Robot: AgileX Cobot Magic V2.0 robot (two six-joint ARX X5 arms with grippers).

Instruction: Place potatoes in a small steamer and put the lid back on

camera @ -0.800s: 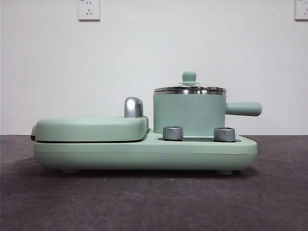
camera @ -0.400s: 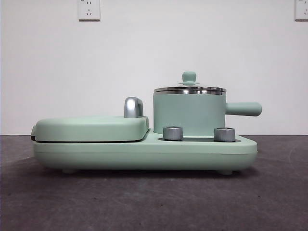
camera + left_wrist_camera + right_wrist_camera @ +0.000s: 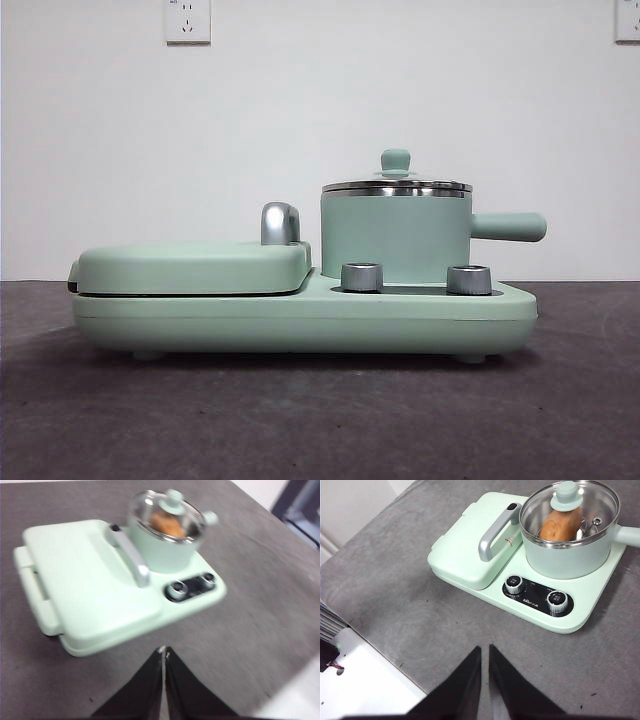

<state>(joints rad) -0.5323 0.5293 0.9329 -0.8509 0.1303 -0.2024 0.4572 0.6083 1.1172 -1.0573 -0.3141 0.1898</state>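
While both arms hang back above the table, the left gripper has its jaws pressed together on nothing, and the right gripper shows only a thin slit between its jaws, also holding nothing. Well ahead of them the small steamer stands on the mint-green cooker base, just behind two steel dials. Its glass lid sits on the rim, and the potato lies inside, seen through the glass. Beside the steamer lies the flat griddle cover with its chrome handle
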